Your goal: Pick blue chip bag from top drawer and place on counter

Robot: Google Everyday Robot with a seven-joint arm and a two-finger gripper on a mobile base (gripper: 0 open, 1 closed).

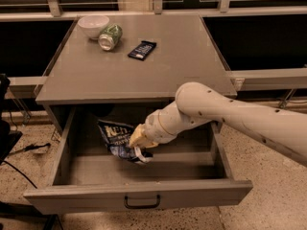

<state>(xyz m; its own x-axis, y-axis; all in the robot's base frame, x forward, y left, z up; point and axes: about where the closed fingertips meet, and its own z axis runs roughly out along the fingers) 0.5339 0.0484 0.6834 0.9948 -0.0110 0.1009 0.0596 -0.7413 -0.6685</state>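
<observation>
Hand point(137, 140) clamped on blue chip bag point(114, 134) inside open top drawer point(192, 193); arm point(230, 111) slanted down from right; drawer walls well apart from bag.

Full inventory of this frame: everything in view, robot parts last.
counter: 1, grey, top of the cabinet
bowl: 1, white, back left of the counter
can: 1, green, on its side beside the bowl
snack bar wrapper: 1, dark, on the counter right of the can
top drawer: 1, grey, pulled open under the counter
handle: 1, dark, centre of the drawer front
blue chip bag: 1, navy with white lettering, inside the drawer
arm: 1, white, reaching in from the right
gripper: 1, yellowish, inside the drawer, jaws shut on the blue chip bag
</observation>
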